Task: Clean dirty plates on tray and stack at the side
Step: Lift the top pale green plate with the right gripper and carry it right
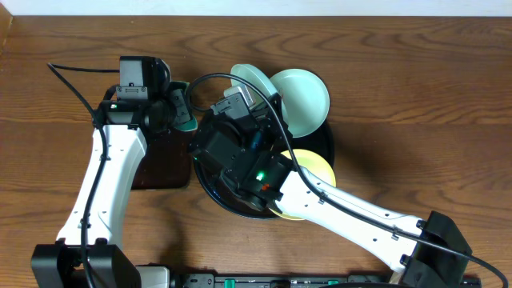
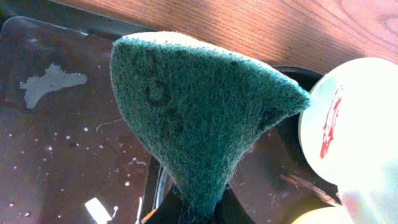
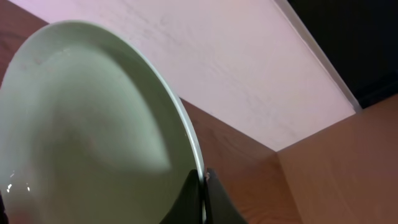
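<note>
My right gripper (image 1: 242, 98) is shut on the rim of a mint-green plate (image 1: 251, 78) and holds it tilted on edge above the round black tray (image 1: 330, 144). The right wrist view shows the jaws (image 3: 203, 186) pinching that plate (image 3: 93, 124). My left gripper (image 1: 182, 112) is shut on a dark green scouring sponge (image 2: 199, 106), just left of the held plate. A pale plate with a red smear (image 2: 354, 118) is to the sponge's right. A second mint plate (image 1: 306, 98) and a yellow plate (image 1: 310, 170) lie on the tray, the yellow one partly under my right arm.
A smaller rectangular black tray (image 1: 164, 164), wet with droplets (image 2: 56, 124), sits under my left arm beside the round tray. Brown wood tabletop (image 1: 416, 104) extends to the right. Cables run over both arms.
</note>
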Available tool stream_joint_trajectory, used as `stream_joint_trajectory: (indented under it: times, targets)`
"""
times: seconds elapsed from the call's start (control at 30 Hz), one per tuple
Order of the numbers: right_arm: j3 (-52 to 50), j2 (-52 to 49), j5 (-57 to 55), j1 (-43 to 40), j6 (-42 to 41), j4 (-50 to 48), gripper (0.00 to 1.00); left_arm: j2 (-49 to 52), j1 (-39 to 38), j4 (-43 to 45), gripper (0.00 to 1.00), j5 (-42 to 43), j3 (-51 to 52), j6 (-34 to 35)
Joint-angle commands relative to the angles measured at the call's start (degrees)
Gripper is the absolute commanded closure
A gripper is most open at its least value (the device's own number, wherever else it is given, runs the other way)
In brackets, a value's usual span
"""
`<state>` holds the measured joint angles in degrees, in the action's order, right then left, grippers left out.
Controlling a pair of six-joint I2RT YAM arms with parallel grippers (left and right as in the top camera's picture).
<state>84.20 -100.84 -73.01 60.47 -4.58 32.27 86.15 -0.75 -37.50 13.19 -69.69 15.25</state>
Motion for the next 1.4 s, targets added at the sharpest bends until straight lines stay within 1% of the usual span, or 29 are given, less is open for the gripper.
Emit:
stream_joint_trajectory:
  times: [0.0, 0.1, 0.13, 0.2, 0.3, 0.37, 0.47, 0.5, 0.57, 0.63, 0.83, 0.97, 1.07, 1.2, 1.37]
  targets:
    - [0.5, 0.4, 3.7, -0.2, -3.2, 2.3, 0.99, 0.3, 0.1, 0.0, 0.92, -0.4, 0.6, 0.7]
    - [0.5, 0.4, 14.8, -2.1, -10.8, 8.7, 0.99, 0.3, 0.1, 0.0, 0.93, -0.4, 0.6, 0.7]
    - [0.5, 0.4, 21.2, -3.7, -13.7, 11.3, 0.99, 0.3, 0.1, 0.0, 0.93, -0.4, 0.6, 0.7]
    - [0.5, 0.5, 31.3, -6.9, -16.3, 13.6, 0.99, 0.3, 0.1, 0.0, 0.93, -0.4, 0.6, 0.7]
    - [0.5, 1.5, 51.0, -12.5, -16.8, 14.2, 0.99, 0.3, 0.1, 0.0, 0.93, -0.4, 0.6, 0.7]
    - [0.5, 2.8, 62.2, -16.7, -16.8, 13.8, 0.99, 0.3, 0.1, 0.0, 0.92, -0.4, 0.6, 0.7]
    - [0.5, 5.0, 72.8, -23.5, -16.8, 14.1, 0.99, 0.3, 0.1, -0.2, 0.93, -0.4, 0.6, 0.7]
    - [0.5, 6.7, 78.5, -29.1, -16.8, 15.1, 0.99, 0.3, 0.1, -0.3, 0.93, -0.4, 0.6, 0.7]
    - [0.5, 8.3, 83.0, -35.2, -16.4, 16.9, 0.99, 0.3, 0.1, -0.3, 0.93, -0.4, 0.6, 0.7]
    - [0.5, 9.4, 84.7, -41.2, -16.1, 19.3, 0.99, 0.3, 0.1, -0.3, 0.93, -0.4, 0.6, 0.7]
    - [0.2, 9.6, 83.8, -57.7, -13.1, 26.1, 0.99, 0.3, 0.1, -0.3, 0.93, -0.4, 0.6, 0.7]
    - [-0.7, 9.4, 82.0, -65.4, -12.5, 27.3, 0.99, 0.3, 0.1, -0.3, 0.93, -0.4, 0.6, 0.7]
    - [-3.6, 9.3, 80.3, -70.7, -12.5, 26.3, 0.99, 0.3, 0.1, -0.3, 0.92, -0.4, 0.6, 0.7]
    - [-9.8, 9.3, 77.9, -73.4, -12.8, 23.1, 0.99, 0.3, 0.1, -0.6, 0.93, -0.4, 0.6, 0.7]
    - [-20.2, 9.3, 76.5, -73.9, -13.9, 14.2, 0.99, 0.3, 0.1, -0.9, 0.93, -0.4, 0.6, 0.7]
